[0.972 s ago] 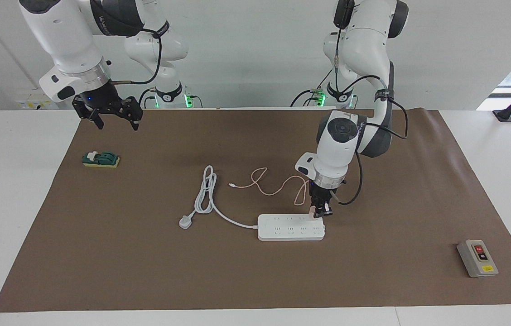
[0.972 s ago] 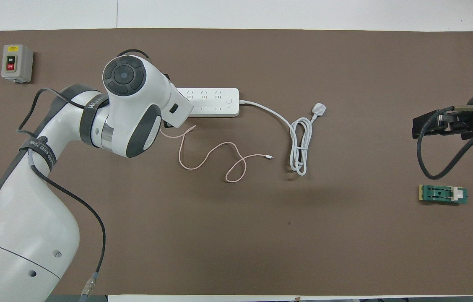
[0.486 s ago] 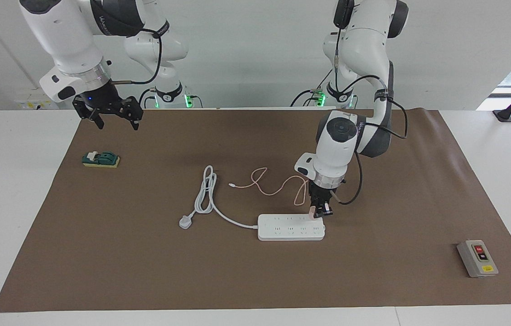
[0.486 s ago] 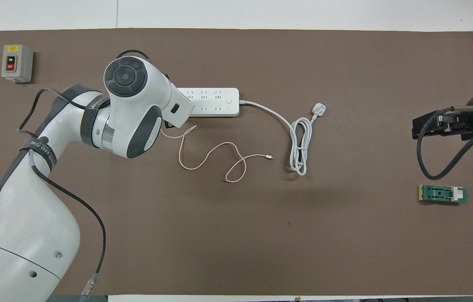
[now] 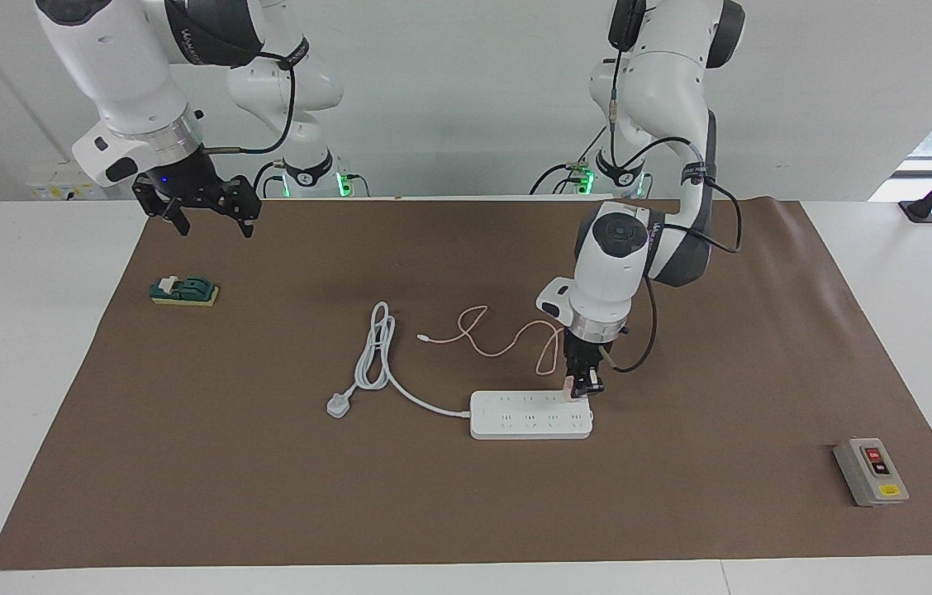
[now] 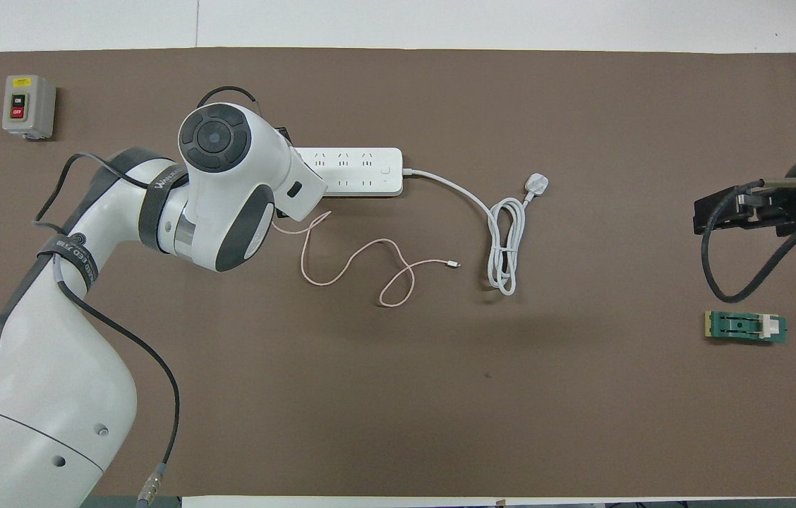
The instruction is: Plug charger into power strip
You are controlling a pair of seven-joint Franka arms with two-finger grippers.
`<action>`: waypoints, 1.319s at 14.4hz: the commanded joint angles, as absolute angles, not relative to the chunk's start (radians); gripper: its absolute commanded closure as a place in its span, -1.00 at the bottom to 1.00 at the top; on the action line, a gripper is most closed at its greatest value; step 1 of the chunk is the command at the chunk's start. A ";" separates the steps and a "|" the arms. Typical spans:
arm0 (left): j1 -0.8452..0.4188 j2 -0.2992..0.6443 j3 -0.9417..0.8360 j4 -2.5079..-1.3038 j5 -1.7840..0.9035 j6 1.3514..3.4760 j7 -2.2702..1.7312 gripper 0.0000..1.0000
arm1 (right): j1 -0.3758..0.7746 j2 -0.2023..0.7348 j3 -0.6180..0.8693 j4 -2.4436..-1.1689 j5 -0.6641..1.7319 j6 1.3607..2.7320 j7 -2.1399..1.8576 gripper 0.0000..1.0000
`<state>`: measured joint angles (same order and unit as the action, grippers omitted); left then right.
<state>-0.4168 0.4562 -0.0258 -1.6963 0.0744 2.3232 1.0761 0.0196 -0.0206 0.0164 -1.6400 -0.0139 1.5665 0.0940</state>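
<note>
The left gripper [image 5: 582, 385] points straight down and is squeezed shut on the charger [image 5: 570, 387], a little pink cube. Right under it lies the power strip [image 5: 530, 415], and the cube sits at the strip's edge, at the end toward the left arm. The charger's thin pink cable [image 5: 489, 333] loops on the brown mat [image 5: 268, 463] just beside the gripper. The right gripper [image 5: 208, 208] waits wide open, holding nothing, up over the mat's right side, above a green block [image 5: 184, 291]

A robot lab. Two white arms [image 5: 639, 248] stand at a white table [image 5: 36, 330] — brown mat [image 5: 433, 496], bare walls.
</note>
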 commanded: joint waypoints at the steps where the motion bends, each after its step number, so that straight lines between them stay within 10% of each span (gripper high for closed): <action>1: -0.426 0.474 -0.021 -1.736 0.086 2.410 1.097 1.00 | 0.003 -0.040 0.023 -1.655 -0.002 1.552 0.115 -1.00; 19: -0.376 0.609 -0.026 -1.497 0.037 2.132 1.114 1.00 | 0.002 -0.041 0.023 -1.655 0.000 1.551 0.109 -1.00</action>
